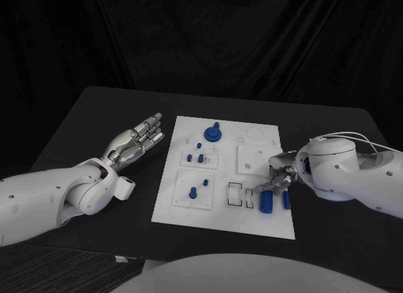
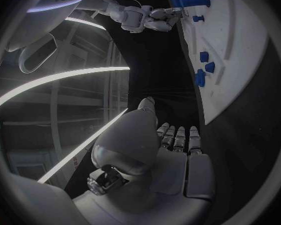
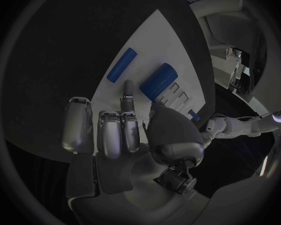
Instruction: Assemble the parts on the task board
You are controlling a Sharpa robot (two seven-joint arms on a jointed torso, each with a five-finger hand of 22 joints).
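You have a black desk (image 1: pixel 96 116) backed by a dark, folded curtain (image 1: pixel 254 49). Past its near left corner, dark ribbed floor (image 1: pixel 52 271). Long light strips (image 2: pixel 59 80) glow overhead.

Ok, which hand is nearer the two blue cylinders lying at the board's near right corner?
Right. The right hand hovers directly beside the blue cylinders, fingers pointing at them. The left hand hovers open above the table, off the task board's far-left edge.
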